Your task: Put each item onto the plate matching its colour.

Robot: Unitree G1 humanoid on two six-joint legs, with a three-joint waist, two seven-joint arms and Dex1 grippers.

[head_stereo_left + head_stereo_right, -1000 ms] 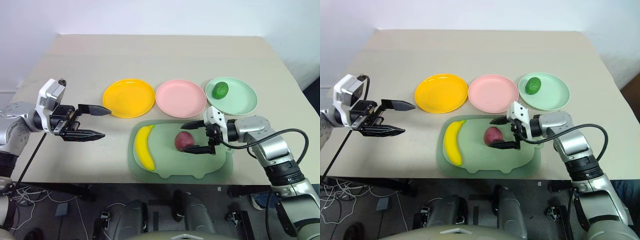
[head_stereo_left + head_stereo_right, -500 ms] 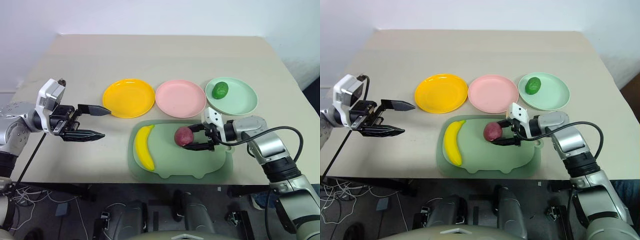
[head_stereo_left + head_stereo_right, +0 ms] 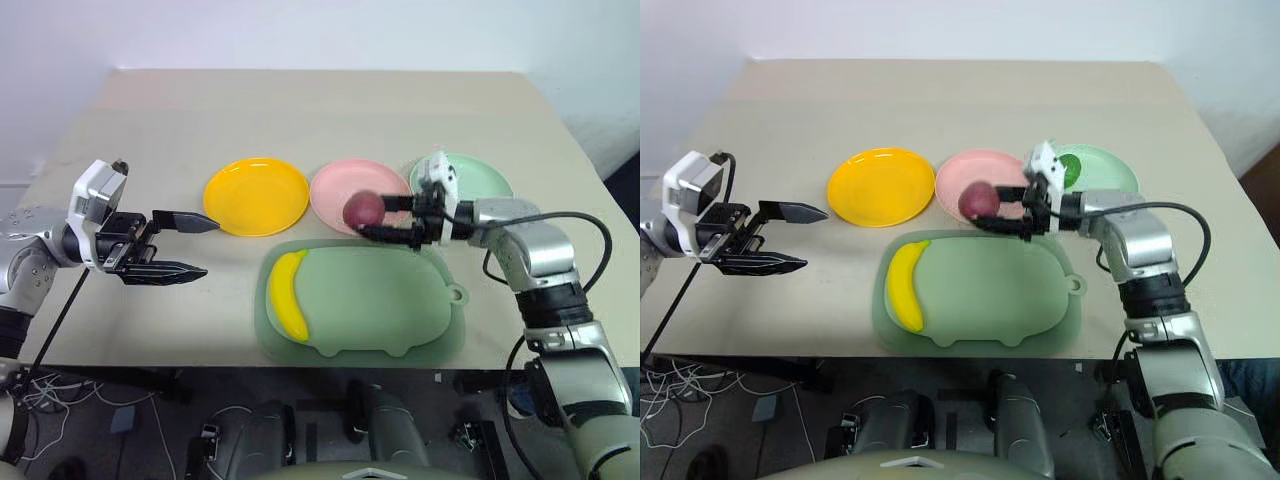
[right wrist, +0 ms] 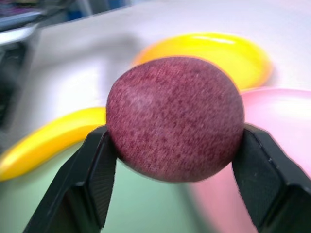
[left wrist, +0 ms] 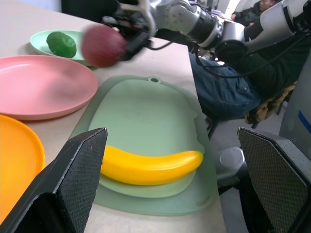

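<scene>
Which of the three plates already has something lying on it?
The mint green plate, farthest to the robot's right, holds the bumpy green fruit. The pink plate and orange-yellow plate are bare.

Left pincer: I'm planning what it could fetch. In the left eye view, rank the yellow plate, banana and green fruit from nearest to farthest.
1. yellow plate, just beyond the open left pincer.
2. banana, on the mat's near-left side.
3. green fruit, far right on the green plate.
</scene>
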